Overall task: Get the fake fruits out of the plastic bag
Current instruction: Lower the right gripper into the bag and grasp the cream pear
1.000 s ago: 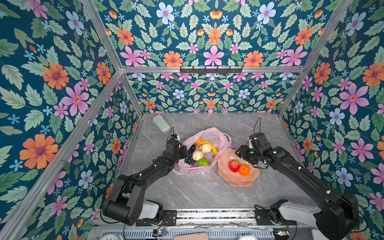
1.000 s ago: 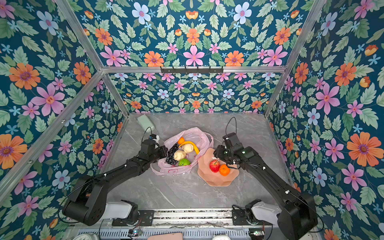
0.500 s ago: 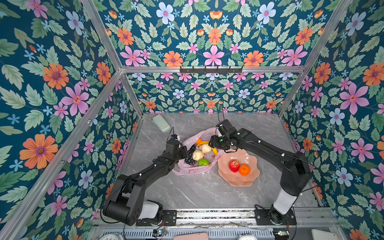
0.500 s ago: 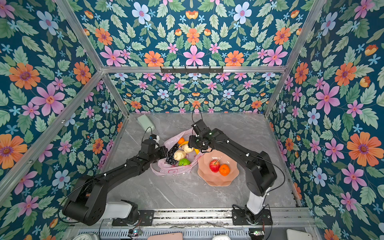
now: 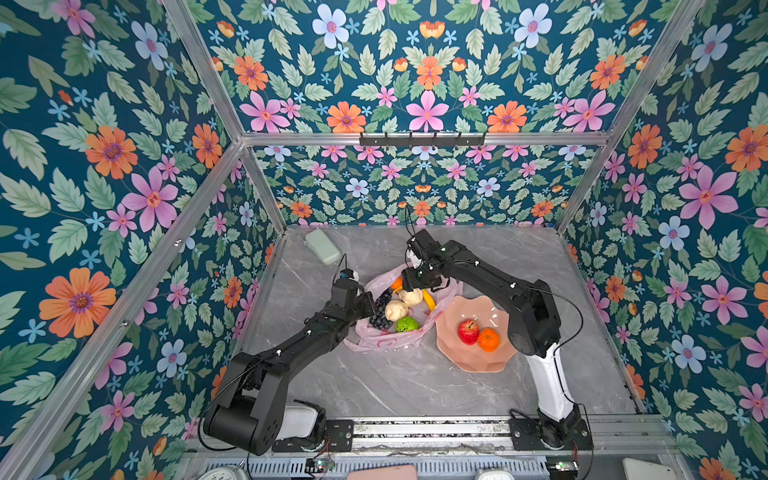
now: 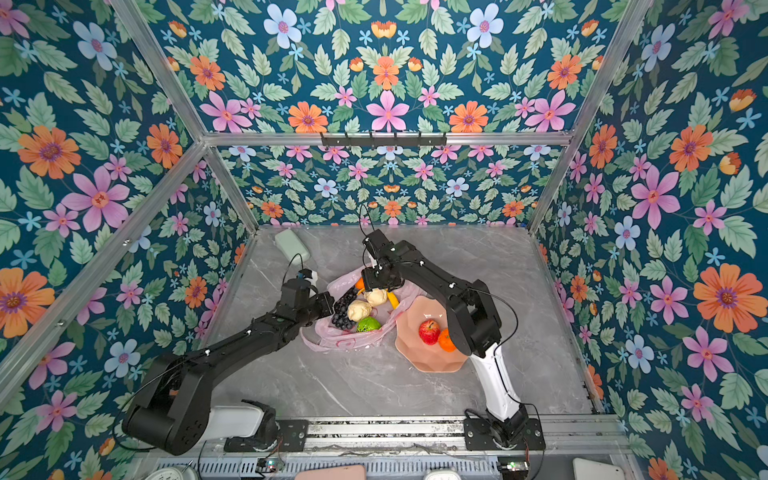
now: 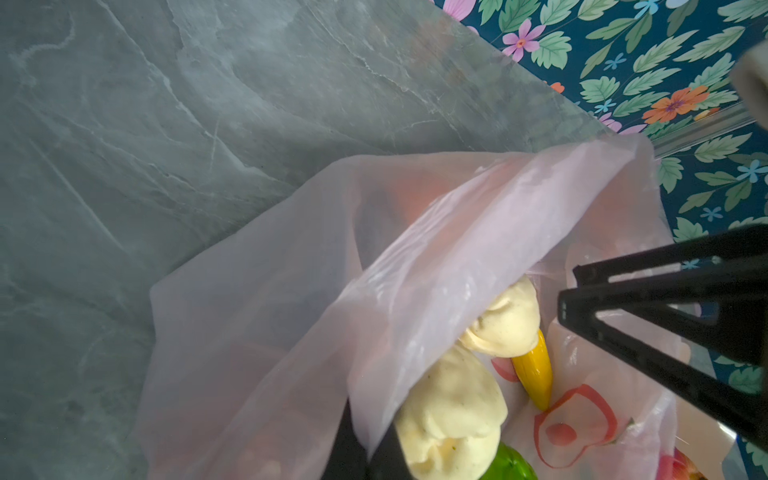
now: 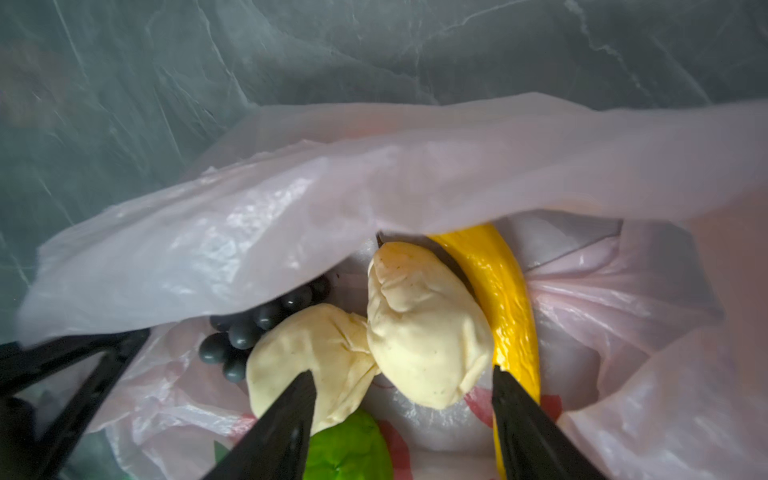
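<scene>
Right jaws spread over cream lumpy piece [image 8: 424,328].

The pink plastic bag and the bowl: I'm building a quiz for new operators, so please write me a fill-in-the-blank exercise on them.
The red plastic apple lies in the peach wavy-rimmed bowl beside a round fruit coloured ____.
In the translucent pink plastic bag, the bumpy fruit next to the dark grape bunch is ____.
The right end effector reaches toward a cream lumpy piece with its jaws ____.
Missing: orange; green; open.
</scene>
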Controlling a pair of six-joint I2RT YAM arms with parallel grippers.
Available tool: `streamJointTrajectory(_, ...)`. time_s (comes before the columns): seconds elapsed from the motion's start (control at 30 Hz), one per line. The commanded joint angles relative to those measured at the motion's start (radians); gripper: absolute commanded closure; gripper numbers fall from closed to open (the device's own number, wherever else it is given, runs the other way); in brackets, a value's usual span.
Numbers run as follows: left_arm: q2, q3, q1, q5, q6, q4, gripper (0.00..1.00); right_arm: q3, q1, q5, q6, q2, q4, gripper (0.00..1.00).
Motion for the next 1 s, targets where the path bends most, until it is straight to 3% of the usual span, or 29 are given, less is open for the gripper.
streamJointTrajectory(0.0,-0.01,-0.004,-0.001,-0.013,0.008,-0.004,1.0,0.069,0.0,0.005,-0.12,0.049,-0.097,0.3)
streamJointTrajectory(0.23,-0.009,0.004,0.0,-0.017,0.013,-0.018,1.0,0.16,0.002,-0.013,-0.191,0.131,-0.165,0.24)
streamJointTrajectory(0.4,-0.002,0.009,-0.001,-0.017,0.013,-0.016,1.0,0.144,0.015,-0.061,-0.197,0.12,-0.196,0.34)
streamJointTrajectory(0.77,0.013,0.003,-0.001,-0.013,0.007,0.001,1.0,0.124,0.043,-0.035,-0.066,0.109,-0.258,0.35)
streamJointTrajectory(0.97,0.001,0.006,-0.001,-0.019,0.011,-0.012,1.0,0.302,0.034,0.002,-0.076,0.207,-0.36,0.33)
